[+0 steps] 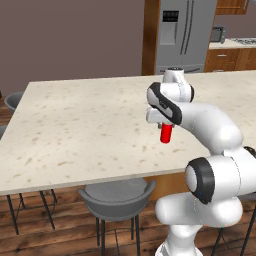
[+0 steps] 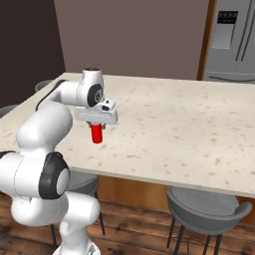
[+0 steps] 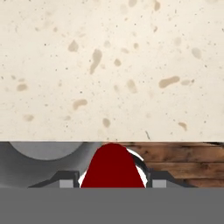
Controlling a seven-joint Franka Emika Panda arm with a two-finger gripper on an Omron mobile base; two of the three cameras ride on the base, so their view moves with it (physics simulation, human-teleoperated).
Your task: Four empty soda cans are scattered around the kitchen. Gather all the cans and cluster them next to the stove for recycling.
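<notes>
Fingers (image 3: 113, 183): closed on a red soda can (image 1: 166, 133), one to each side of its body, the can hanging upright below the hand. Seen from the base cameras, the can (image 2: 96, 133) is held clear above the speckled cream counter (image 1: 85, 125), near its front edge, with no contact visible between can and surface; the hand camera looks down past the can (image 3: 112, 168) onto that edge, with wood floor (image 3: 183, 162) beyond. Grey stools (image 1: 117, 197) stand under the counter overhang. Far background, left base camera: a steel refrigerator (image 1: 185, 35) and, to its right on a farther counter, the corner of a stove (image 1: 245, 41), well apart from the arm. Progress, as judged: one can of four is in hand but not yet delivered; no can is seen next to the stove; the other three are not located here. Remaining: carry this can across the kitchen, set it beside the stove, then find and gather the rest.
</notes>
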